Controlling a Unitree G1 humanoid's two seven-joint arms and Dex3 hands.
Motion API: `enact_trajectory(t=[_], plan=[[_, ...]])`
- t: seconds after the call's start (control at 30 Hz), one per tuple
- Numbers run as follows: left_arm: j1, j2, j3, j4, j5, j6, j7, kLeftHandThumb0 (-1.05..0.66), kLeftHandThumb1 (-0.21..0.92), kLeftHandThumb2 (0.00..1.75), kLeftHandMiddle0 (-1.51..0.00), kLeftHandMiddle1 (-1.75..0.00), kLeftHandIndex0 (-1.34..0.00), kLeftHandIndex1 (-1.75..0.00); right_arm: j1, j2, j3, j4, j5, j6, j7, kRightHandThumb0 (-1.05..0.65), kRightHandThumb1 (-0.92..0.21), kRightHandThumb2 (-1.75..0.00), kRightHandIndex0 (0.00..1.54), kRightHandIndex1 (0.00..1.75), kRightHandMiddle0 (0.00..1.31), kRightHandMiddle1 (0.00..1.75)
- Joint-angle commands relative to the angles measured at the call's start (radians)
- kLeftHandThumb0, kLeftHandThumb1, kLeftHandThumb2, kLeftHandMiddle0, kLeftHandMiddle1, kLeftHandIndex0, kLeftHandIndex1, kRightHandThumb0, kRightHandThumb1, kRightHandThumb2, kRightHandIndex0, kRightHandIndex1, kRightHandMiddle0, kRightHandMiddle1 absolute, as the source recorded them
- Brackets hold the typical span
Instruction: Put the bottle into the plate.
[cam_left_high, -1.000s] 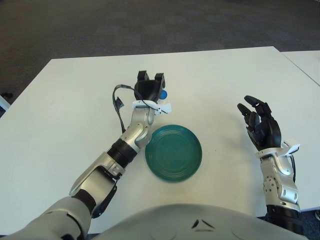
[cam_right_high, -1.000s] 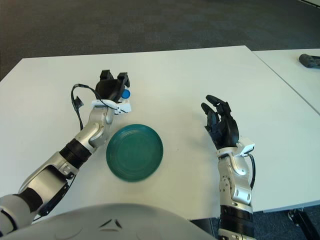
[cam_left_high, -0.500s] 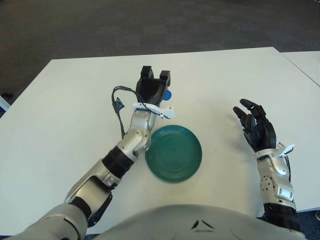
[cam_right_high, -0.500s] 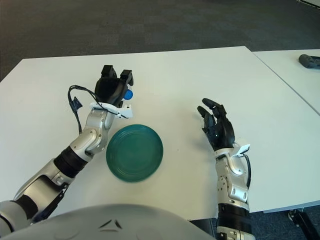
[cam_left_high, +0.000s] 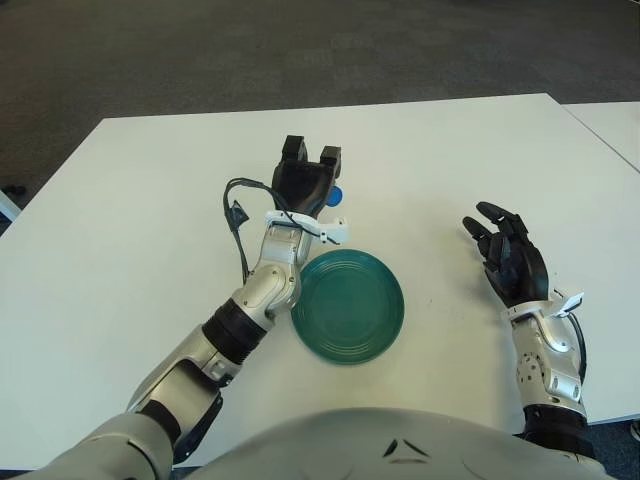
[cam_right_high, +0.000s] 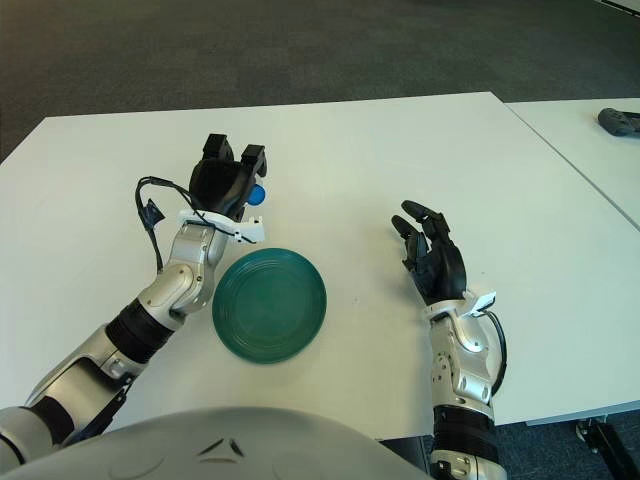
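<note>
My left hand is raised just behind the far left rim of the green plate, its dark fingers curled round the bottle. Only the bottle's blue cap shows, at the right side of the hand; the body is hidden behind the fingers and palm. The plate lies flat in the middle of the white table with nothing in it. My right hand is held to the right of the plate, fingers spread, holding nothing.
A black cable loops off my left wrist. A second white table stands at the right with a dark object on it. Dark carpet lies beyond the table's far edge.
My left hand has shifted slightly right with the blue cap moving along in it. My right hand has drifted a little left, towards the plate.
</note>
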Motion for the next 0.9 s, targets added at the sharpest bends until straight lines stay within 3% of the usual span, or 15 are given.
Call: enact_trajectory(t=[0.0,0.07,0.13,0.27,0.33,0.43,0.67,0.87], plan=[[-0.001,0.008,0.009,-0.034,0.038,-0.006,-0.004,0.0,-0.06,1.74,-0.89,-1.73,-0.67,-1.75,0.031,0.0,0.001,-0.107,0.011,0.048,-0.027,-0.61,-0.92,-0.65,0.5,0.7,0.26,1.01],[0.002,0.007,0.011,-0.037,0.043,-0.01,-0.008,0.0,-0.05,1.73,-0.88,-1.73,-0.67,-1.75,0.055,-0.002,0.006,-0.166,0.008,0.087,-0.049,-0.61,-0.92,-0.65,0.49,0.7,0.26,1.01],[0.006,0.007,0.013,-0.041,0.05,-0.015,-0.011,0.0,-0.05,1.73,-0.88,-1.73,-0.66,-1.75,0.004,-0.004,-0.016,-0.001,0.012,0.033,-0.011,-0.6,-0.92,-0.64,0.49,0.7,0.26,1.01],[0.012,0.007,0.014,-0.046,0.06,-0.02,-0.016,0.0,-0.06,1.74,-0.88,-1.74,-0.67,-1.75,0.045,0.014,0.027,-0.179,-0.008,0.142,-0.086,-0.6,-0.92,-0.6,0.48,0.69,0.25,0.99],[0.015,0.005,0.015,-0.047,0.064,-0.02,-0.022,0.0,-0.06,1.74,-0.89,-1.74,-0.67,-1.75,-0.002,0.008,0.008,-0.046,-0.003,0.092,-0.05,-0.6,-0.92,-0.6,0.48,0.69,0.25,0.99],[0.02,0.003,0.019,-0.048,0.063,-0.023,-0.025,0.0,-0.06,1.75,-0.89,-1.75,-0.67,-1.75,0.014,0.009,0.017,-0.114,-0.004,0.136,-0.078,-0.58,-0.92,-0.58,0.49,0.69,0.26,0.98],[0.04,0.01,0.016,-0.082,0.081,-0.036,-0.036,0.0,-0.06,1.75,-0.89,-1.75,-0.67,-1.74,0.003,0.01,0.013,-0.079,-0.011,0.128,-0.079,-0.58,-0.9,-0.57,0.48,0.68,0.25,0.96],[0.105,0.009,-0.007,-0.205,0.137,-0.047,-0.076,0.0,-0.06,1.75,-0.89,-1.75,-0.68,-1.74,0.002,0.015,0.021,-0.084,-0.014,0.131,-0.082,-0.6,-0.91,-0.53,0.47,0.67,0.24,0.96]])
